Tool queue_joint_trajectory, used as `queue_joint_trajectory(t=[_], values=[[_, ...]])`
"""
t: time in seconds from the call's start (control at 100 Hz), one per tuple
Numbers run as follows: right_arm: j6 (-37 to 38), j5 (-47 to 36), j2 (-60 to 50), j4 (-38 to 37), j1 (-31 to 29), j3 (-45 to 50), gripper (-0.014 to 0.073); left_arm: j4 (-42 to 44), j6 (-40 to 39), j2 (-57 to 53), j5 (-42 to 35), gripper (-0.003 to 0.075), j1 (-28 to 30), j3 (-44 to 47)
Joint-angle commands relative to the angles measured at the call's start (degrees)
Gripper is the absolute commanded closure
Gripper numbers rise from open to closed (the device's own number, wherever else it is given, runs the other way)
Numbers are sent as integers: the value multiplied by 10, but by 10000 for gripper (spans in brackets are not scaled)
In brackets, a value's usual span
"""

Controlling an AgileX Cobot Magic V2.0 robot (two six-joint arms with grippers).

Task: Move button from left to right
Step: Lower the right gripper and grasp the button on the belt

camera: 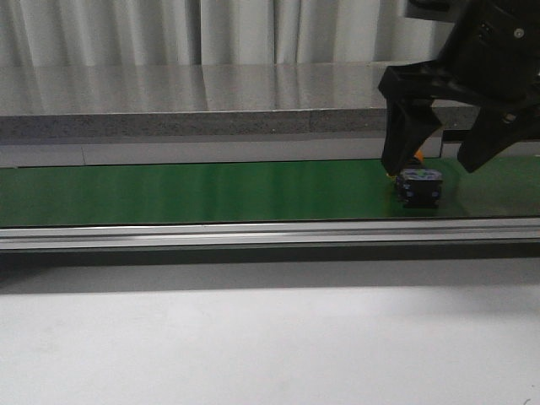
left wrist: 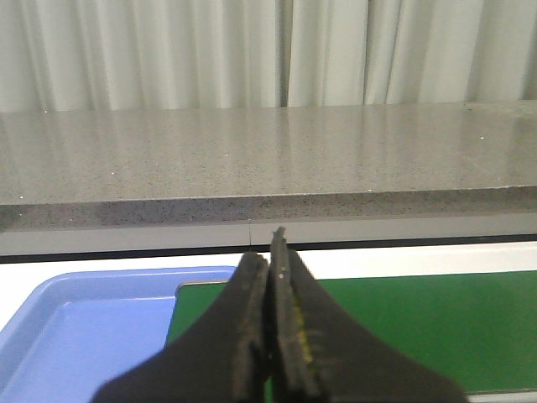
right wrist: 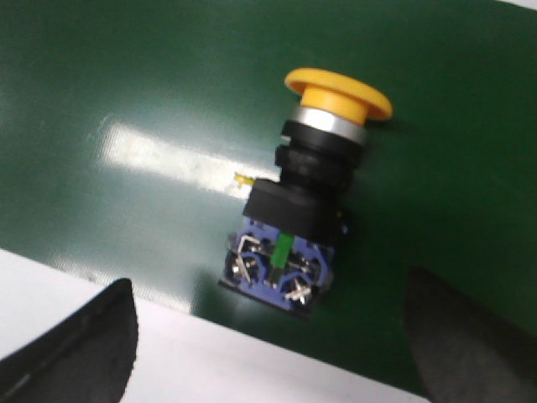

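Button transfer, inspected: green belt (camera: 211, 192) carries the button (right wrist: 302, 218) on its side at the far right, right gripper (camera: 430, 156) spread wide astride it, holding nothing; left gripper (left wrist: 270, 336) pressed closed, empty; advise centring before closing on the dark body.

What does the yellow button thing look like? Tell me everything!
The button lies on its side on the green belt, near the right end. It has a round yellow mushroom head, a silver ring, a black body, and a blue base with metal screws. The right gripper hangs over it, jaws open, not touching it.
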Motion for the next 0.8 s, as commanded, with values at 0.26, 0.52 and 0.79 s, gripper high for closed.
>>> queue_joint_trajectory(t=[0.26, 0.52, 0.79], values=[[-6, -43, 25, -51, -2, -27, 22, -6, -2, 3, -43, 741, -4, -15], [-6, -15, 27, -51, -2, -31, 472, -6, -2, 3, -43, 741, -4, -15], [-6, 88, 15, -107, -3, -119, 482, -6, -2, 3, -43, 741, -4, -15]])
